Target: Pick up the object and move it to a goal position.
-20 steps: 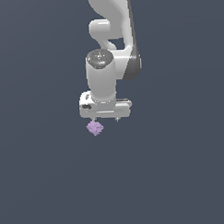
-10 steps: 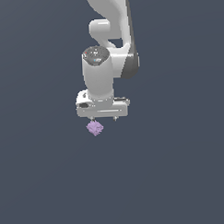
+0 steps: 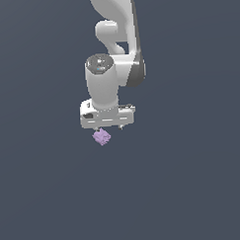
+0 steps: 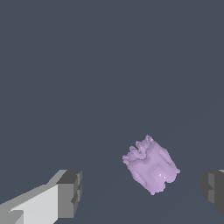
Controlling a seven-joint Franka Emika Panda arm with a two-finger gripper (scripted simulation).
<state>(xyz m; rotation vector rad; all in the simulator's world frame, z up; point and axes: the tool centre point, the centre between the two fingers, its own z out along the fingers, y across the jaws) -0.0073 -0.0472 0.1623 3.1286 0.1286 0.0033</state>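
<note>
Big white arm (image 3: pixel 113 38) up high, pointing down. Below it, gripper (image 3: pixel 108 128) spread wide apart, holding nothing. Small lilac object (image 4: pixel 151 165) sitting between the two fingers (image 4: pixel 70 192), touching neither. Looks like the reaching step. Next: go lower, then squeeze gently.

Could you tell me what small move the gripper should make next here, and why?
Probably a short descent, then close. In the wrist view the gripper is open, with the lilac object lying between the two fingers, nearer one than the other and touching neither. In the exterior view the object sits just below the gripper, so a slight centring shift may help first.
</note>
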